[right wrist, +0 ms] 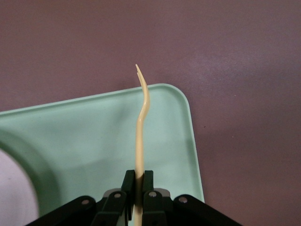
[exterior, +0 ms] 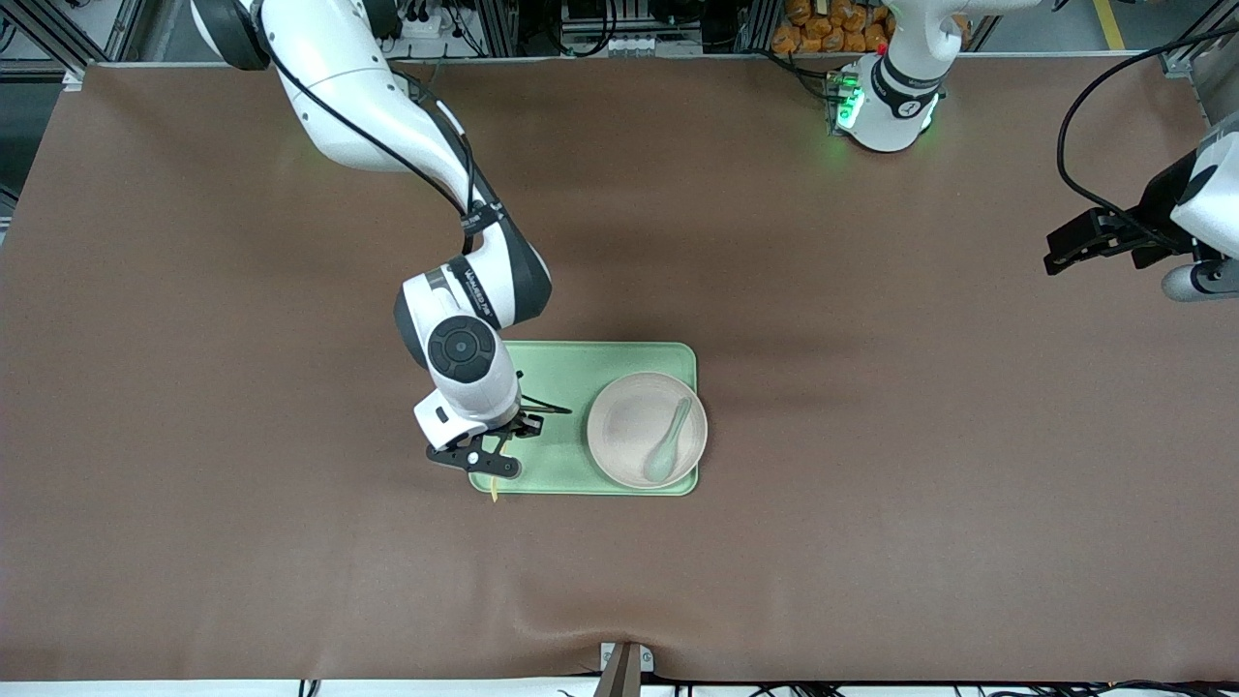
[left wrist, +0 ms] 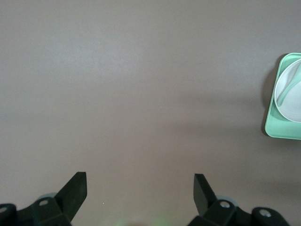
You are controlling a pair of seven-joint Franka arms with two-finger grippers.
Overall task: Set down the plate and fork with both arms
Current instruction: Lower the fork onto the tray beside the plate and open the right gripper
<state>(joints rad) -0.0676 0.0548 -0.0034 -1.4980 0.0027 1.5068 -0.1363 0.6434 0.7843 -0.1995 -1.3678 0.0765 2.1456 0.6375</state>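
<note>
The cream plate [exterior: 647,428] sits on the light green tray [exterior: 561,373], at the tray's end toward the left arm. It also shows in the left wrist view [left wrist: 289,94]. A pale green spoon [exterior: 670,445] lies in it. My right gripper [exterior: 498,455] is shut on the pale yellow fork [right wrist: 140,136] and holds it over the tray's corner nearest the front camera, toward the right arm's end. The fork's tip [exterior: 494,492] pokes past the tray edge. My left gripper [left wrist: 140,188] is open and empty, up over bare table at the left arm's end, where the arm waits.
A brown mat [exterior: 871,436] covers the whole table. The tray stands near its middle. The right arm's wrist hangs over the tray's end toward the right arm. A mount [exterior: 624,668] sits at the table edge nearest the front camera.
</note>
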